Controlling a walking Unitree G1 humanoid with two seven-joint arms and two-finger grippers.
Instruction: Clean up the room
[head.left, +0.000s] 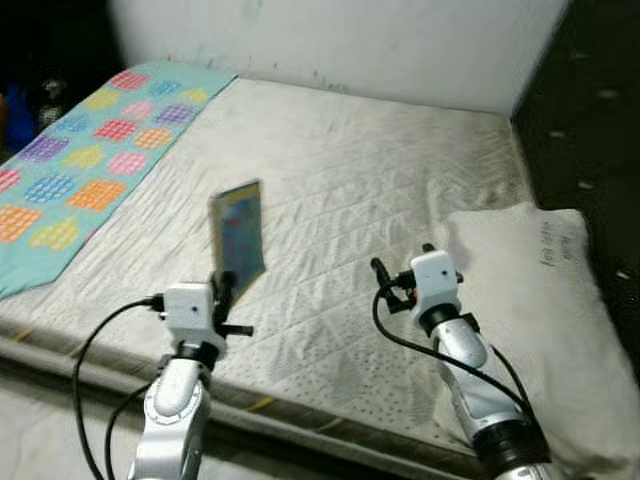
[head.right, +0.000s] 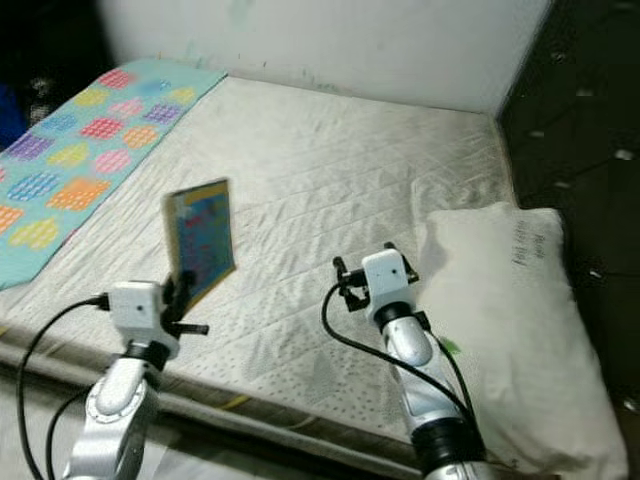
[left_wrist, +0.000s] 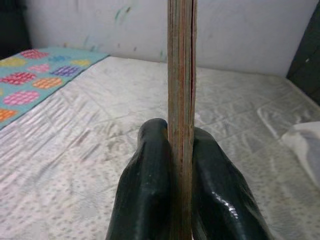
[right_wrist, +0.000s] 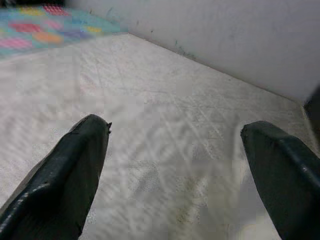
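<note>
A thin picture book (head.left: 239, 238) with a colourful cover stands upright above the near part of the white mattress (head.left: 380, 160). My left gripper (head.left: 224, 290) is shut on its lower edge; the left wrist view shows the book (left_wrist: 181, 75) edge-on, clamped between both black fingers (left_wrist: 150, 175). My right gripper (head.left: 402, 262) hovers over the mattress beside the pillow, open, with nothing between its fingers (right_wrist: 75, 165).
A white pillow (head.left: 530, 310) lies at the mattress's right near corner. A teal blanket (head.left: 80, 160) with coloured patches covers the left side. A white wall (head.left: 350, 40) runs behind the bed, and a dark upright panel stands to the right.
</note>
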